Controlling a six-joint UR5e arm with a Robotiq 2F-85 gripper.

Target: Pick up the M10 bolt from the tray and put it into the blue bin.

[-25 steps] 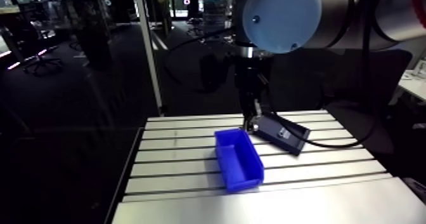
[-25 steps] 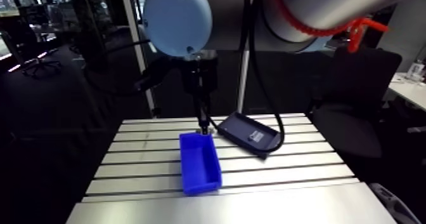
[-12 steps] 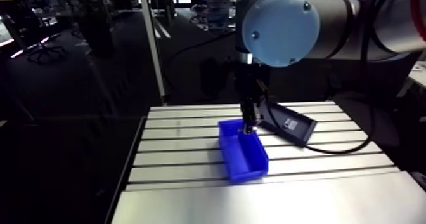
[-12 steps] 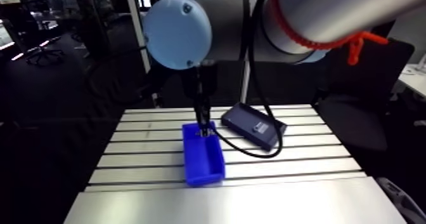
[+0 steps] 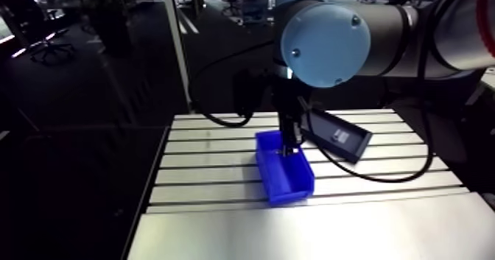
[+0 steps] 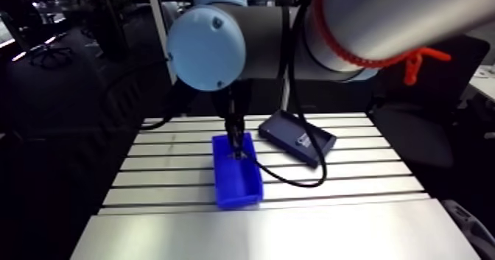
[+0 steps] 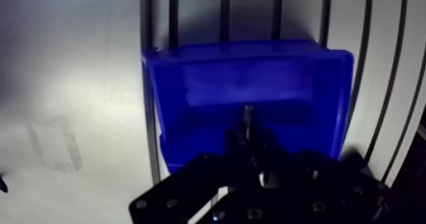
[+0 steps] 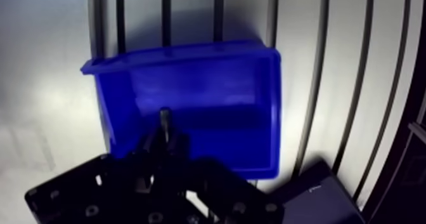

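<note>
The blue bin [image 5: 291, 191] stands open-topped in the middle of the slotted table, and in the wrist view its inner wall [image 7: 190, 80] fills the space under my gripper. My gripper [image 5: 287, 149] hangs over the far end of the bin, just above its rim. In the wrist view the gripper [image 7: 248, 138] is shut on a small dark M10 bolt [image 7: 248, 114], whose end pokes out past the fingertips and over the bin's floor. The dark tray [image 5: 340, 136] lies to the right of the bin, behind the gripper. I cannot see what it holds.
The table's dark slots run left to right in the arm view. A black cable [image 5: 368, 176] loops over the table from the tray's side toward the bin. The table's smooth front plate [image 5: 309, 233] lies in front of the bin.
My gripper has moved from the near corner of the tray to above the far end of the blue bin, with the bolt in it. The arm camera has shifted with the arm.
</note>
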